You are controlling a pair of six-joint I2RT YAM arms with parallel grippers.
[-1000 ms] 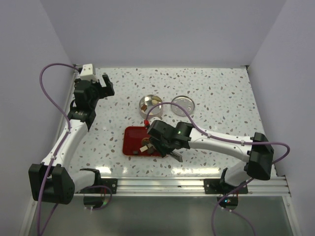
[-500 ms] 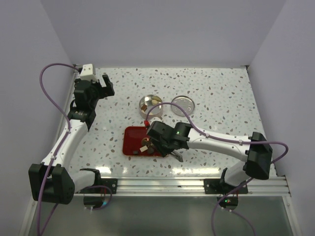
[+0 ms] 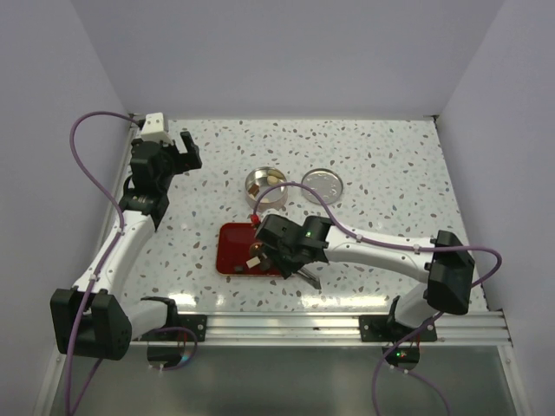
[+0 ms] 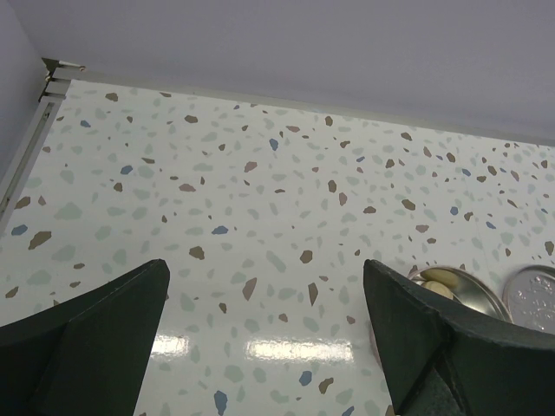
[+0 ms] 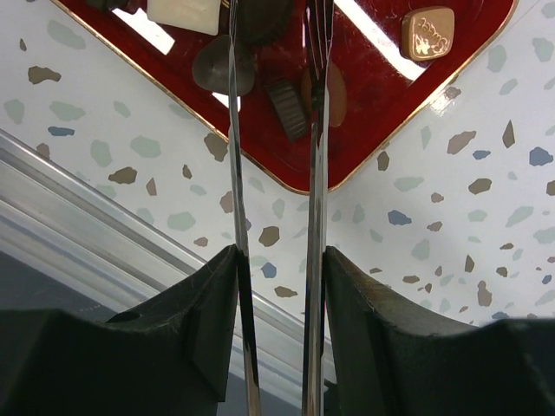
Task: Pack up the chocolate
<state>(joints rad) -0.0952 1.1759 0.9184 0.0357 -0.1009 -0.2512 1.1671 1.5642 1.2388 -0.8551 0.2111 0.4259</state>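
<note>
The right gripper [image 5: 279, 286] is closed partway on a pair of long metal tweezers [image 5: 317, 173], one finger pressing each blade. The blades reach out over the red tray [image 5: 381, 78], either side of a dark piece of chocolate [image 5: 264, 17]. More chocolate lies loose on the tray, and a few pieces sit in the round tin [image 3: 247, 185] farther back, its lid [image 3: 323, 184] beside it. The left gripper [image 3: 186, 147] hangs wide open over the bench [image 3: 390, 165] at the far left, holding nothing.
</note>
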